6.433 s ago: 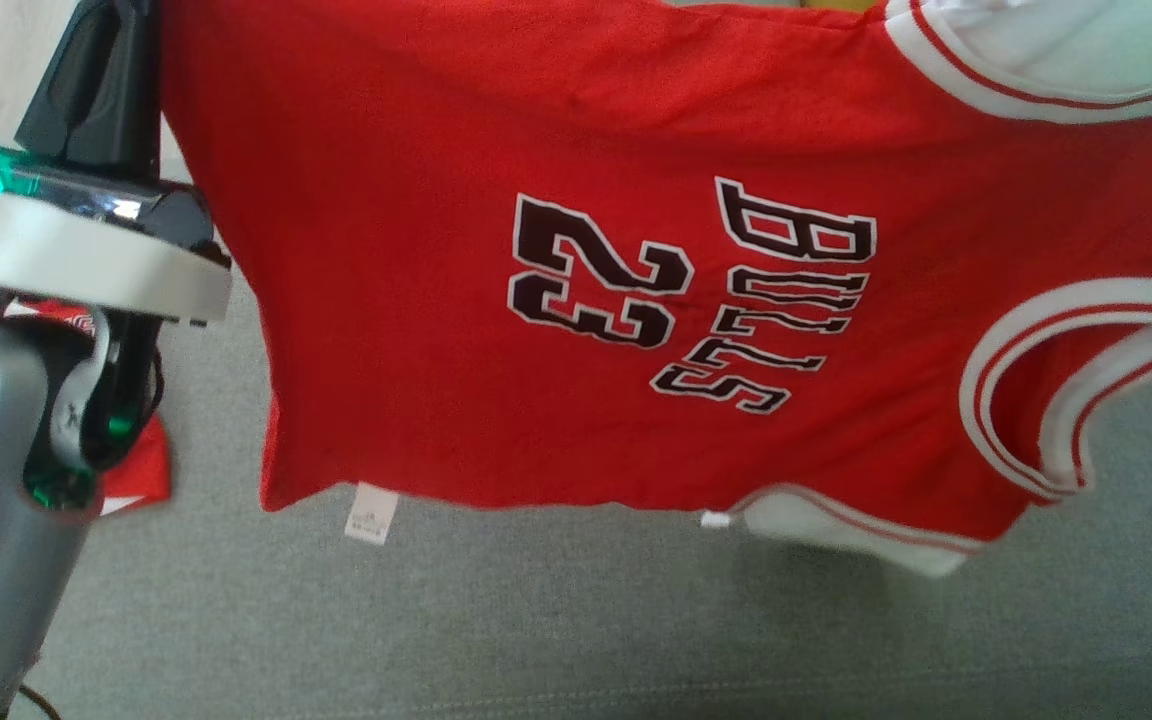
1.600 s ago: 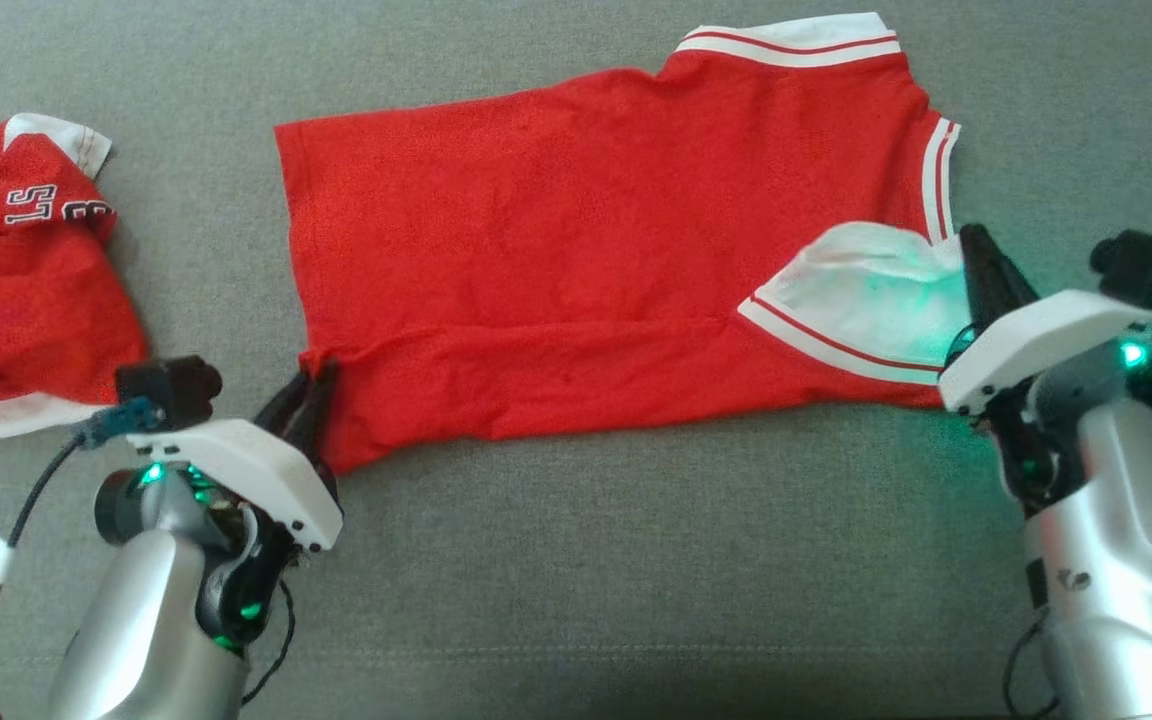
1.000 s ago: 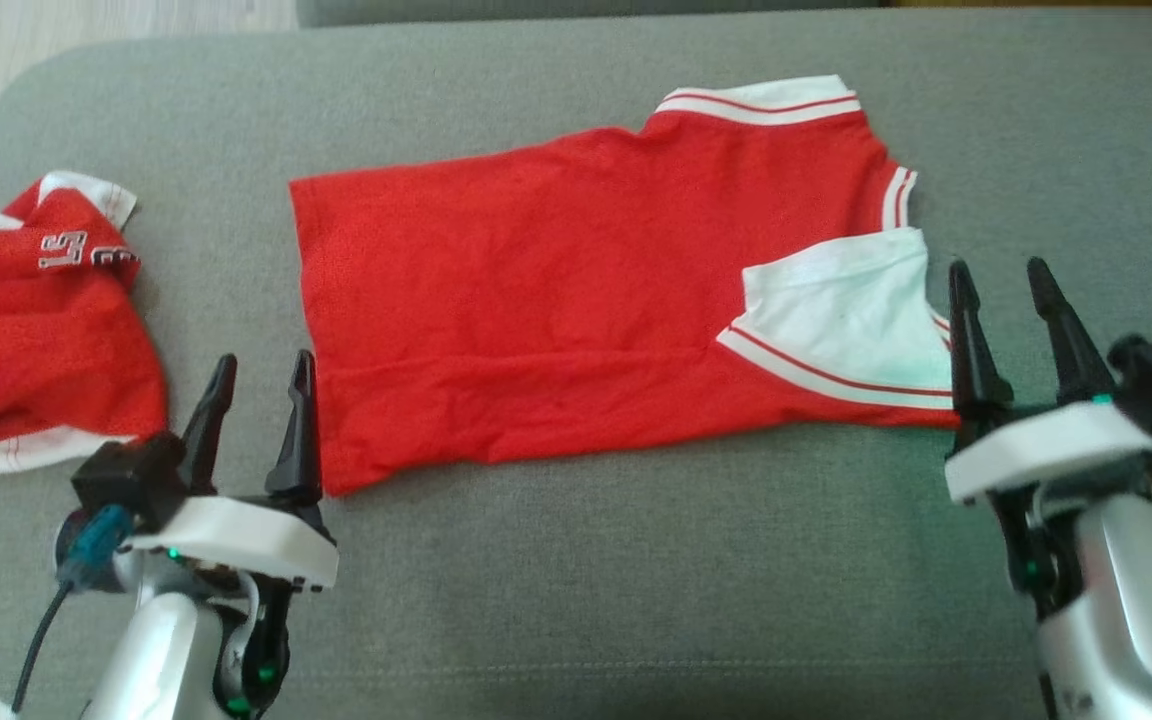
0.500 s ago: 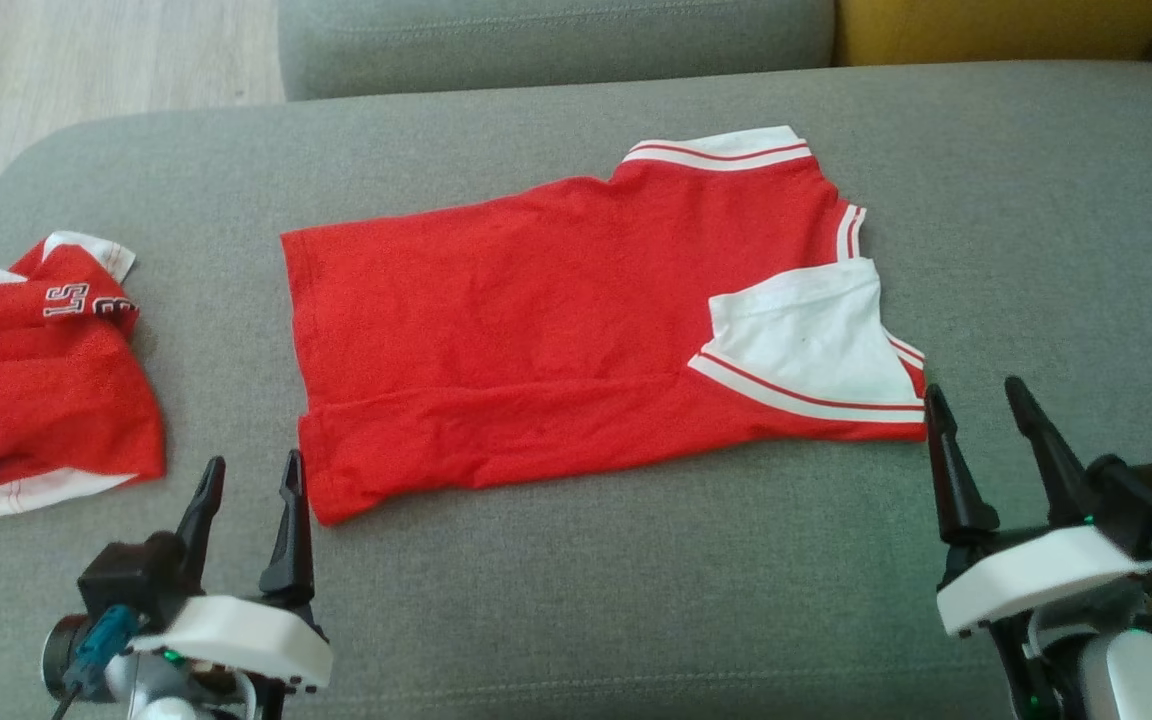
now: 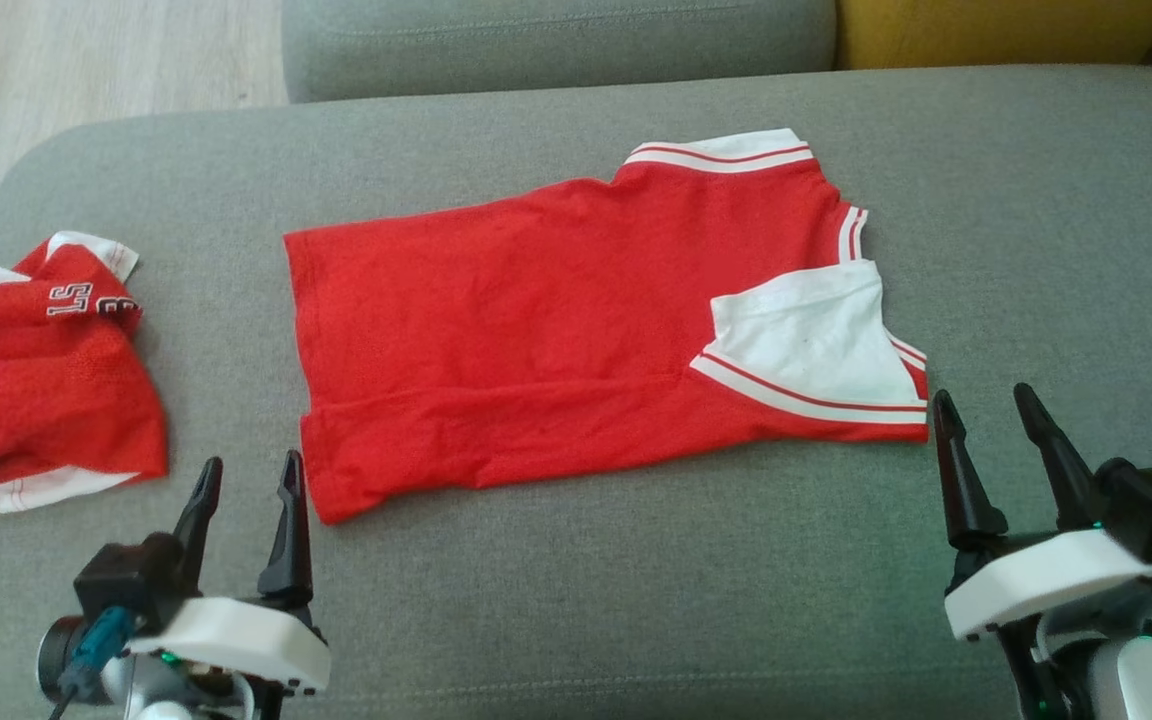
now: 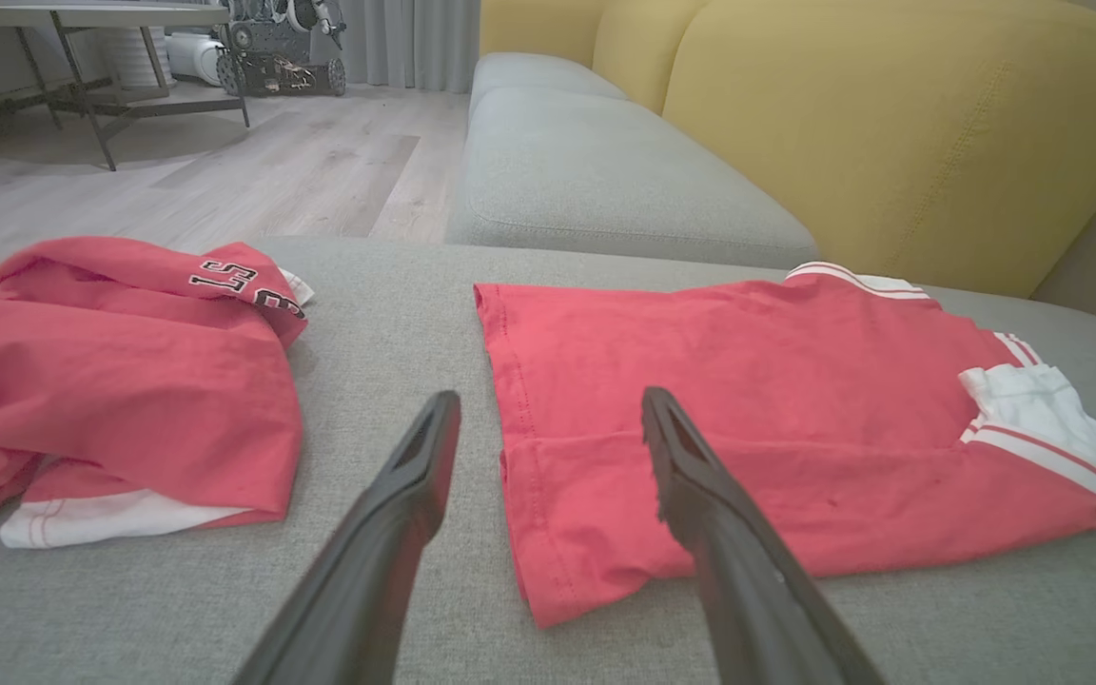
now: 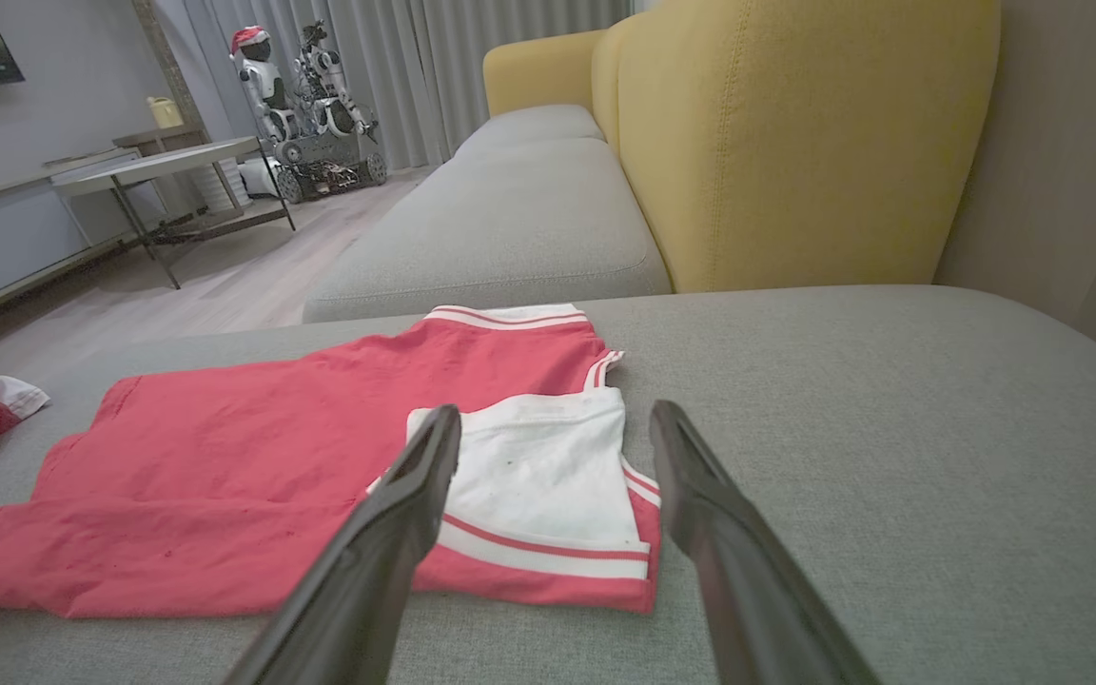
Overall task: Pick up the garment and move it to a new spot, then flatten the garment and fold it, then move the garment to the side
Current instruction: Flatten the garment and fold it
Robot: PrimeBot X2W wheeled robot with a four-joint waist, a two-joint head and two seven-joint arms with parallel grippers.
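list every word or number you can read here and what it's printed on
"LS": black letters edged in white, seen upside down, on the crumpled red garment at the left of the sofa cushion; the rest of the word is folded under.
"3": a partly hidden digit right beside those letters, same garment; likely a 3, not certain.
Folded red jersey: no print on the side facing up.
Nothing else is readable.

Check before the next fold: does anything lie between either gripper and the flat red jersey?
Nothing visible: only bare grey sofa cushion separates the left gripper and right gripper from the flat red jersey.
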